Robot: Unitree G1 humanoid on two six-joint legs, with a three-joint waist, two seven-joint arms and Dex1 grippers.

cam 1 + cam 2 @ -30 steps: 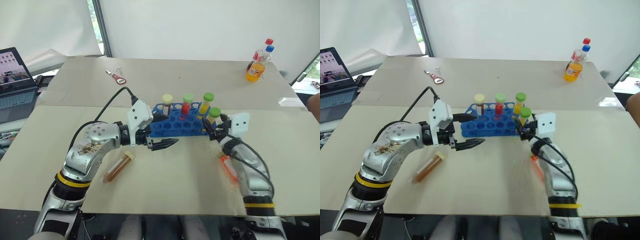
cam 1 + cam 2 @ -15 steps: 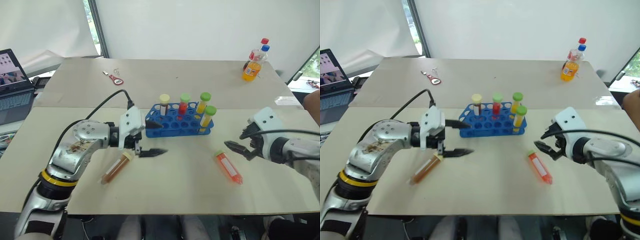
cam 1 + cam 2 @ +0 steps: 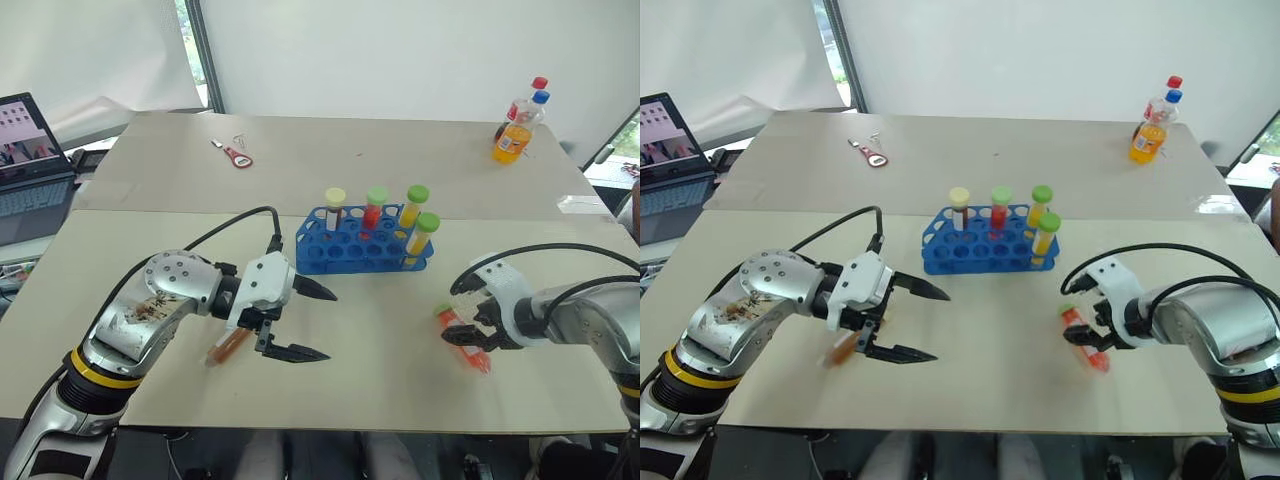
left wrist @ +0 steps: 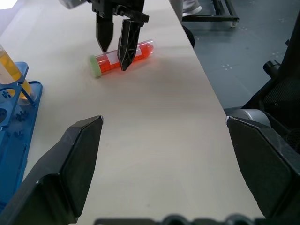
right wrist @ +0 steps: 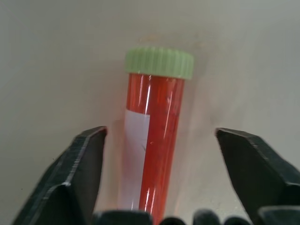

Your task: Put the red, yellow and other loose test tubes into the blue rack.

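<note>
Straddling the red tube (image 5: 152,140), which lies flat on the table (image 3: 380,330) near the blue rack (image 3: 362,250), the right gripper (image 3: 467,335) stands apart from its sides, while the left gripper (image 3: 303,322), spread wide, hovers near the rack over the amber tube (image 3: 226,345).

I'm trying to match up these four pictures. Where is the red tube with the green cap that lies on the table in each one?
Left eye view: red tube lies low right, under the right gripper.
Right eye view: low right of centre.
Left wrist view: near the top, the right gripper's fingers astride it.
Right wrist view: in the middle.
Shared landmark: its green cap.
</note>
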